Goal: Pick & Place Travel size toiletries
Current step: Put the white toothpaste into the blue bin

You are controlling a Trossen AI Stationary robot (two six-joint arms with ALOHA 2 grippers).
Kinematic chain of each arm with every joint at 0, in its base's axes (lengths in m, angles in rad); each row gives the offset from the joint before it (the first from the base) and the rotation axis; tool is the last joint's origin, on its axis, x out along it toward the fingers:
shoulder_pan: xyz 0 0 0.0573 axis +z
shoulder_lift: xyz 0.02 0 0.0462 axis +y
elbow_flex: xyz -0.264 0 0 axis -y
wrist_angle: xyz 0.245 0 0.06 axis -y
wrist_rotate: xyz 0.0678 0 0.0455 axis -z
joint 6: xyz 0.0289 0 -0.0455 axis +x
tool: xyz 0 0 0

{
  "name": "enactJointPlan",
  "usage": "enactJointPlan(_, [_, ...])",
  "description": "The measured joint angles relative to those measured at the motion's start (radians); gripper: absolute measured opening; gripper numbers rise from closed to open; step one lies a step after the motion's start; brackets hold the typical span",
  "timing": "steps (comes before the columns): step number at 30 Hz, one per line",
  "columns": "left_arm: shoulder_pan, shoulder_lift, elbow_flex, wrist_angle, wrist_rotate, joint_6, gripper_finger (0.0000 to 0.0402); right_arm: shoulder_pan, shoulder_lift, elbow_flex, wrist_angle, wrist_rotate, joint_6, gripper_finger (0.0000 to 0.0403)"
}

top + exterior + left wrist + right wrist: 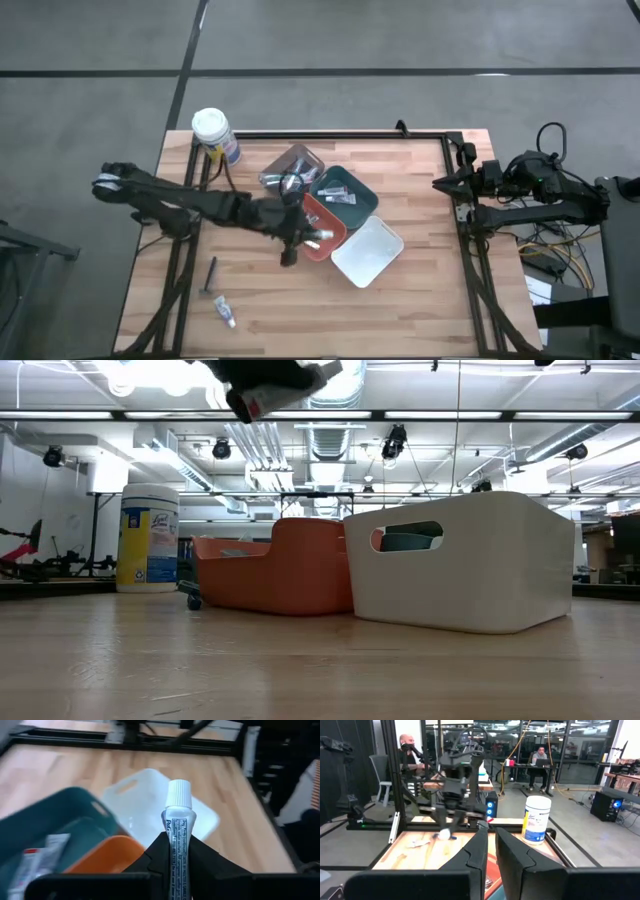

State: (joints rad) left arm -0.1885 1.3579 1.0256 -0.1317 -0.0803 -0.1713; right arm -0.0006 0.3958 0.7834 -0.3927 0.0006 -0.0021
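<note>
Currently I have the left end effector raised above the tabletop, over the near edge of the orange tray, and its fingers are clamped on a small white tube with a ribbed white cap. In the left wrist view the tube stands upright between the fingers, cap up, with the orange tray and the white tray beyond it; the teal tray lies to one side and already holds a few toiletries. My judgement: the drop turns on which tray sits under the cap, and at present the tube hangs over the boundary between orange and white, so a small advance would shift the target. Three items remain loose on the tabletop near the left arm's side: a slim dark long-handled piece and a second small tube, both well apart from the trays, and a dark piece right beside the orange tray. The right end effector waits at the table's right edge, fingers close together and holding nothing. The left arm is plainly nearer the loose items.
</note>
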Motion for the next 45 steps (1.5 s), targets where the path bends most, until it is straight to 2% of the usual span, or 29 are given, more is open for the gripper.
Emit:
enactJointPlan(3, [0.046,0.001,-0.002,0.026,0.002,0.041,0.0048,0.000,0.000,0.000,0.000,0.000,0.001,0.0034])
enactJointPlan(11, [0.095,0.001,-0.112,0.426,0.006,0.139,0.0049,0.000,0.000,0.000,0.000,0.000,0.002,0.0034])
enactJointPlan(19, [0.145,0.017,-0.220,0.602,0.007,0.151,0.0049,0.000,0.000,0.000,0.000,0.000,0.000,0.0034])
enactJointPlan(24, [0.167,0.064,-0.231,0.679,0.006,0.152,0.0049,0.000,0.000,0.000,0.000,0.000,0.000,0.0034])
enactJointPlan(32, [0.213,0.214,-0.157,0.746,0.002,0.183,0.0049,0.000,0.000,0.000,0.000,0.000,0.000,0.0034])
enactJointPlan(39, [0.272,0.365,-0.015,0.751,0.002,0.289,0.0049,0.000,0.000,0.000,0.000,0.000,0.002,0.0034])
enactJointPlan(45, [0.322,0.456,0.044,0.742,0.009,0.360,0.0049,0.000,0.000,0.000,0.000,0.000,0.001,0.0034])
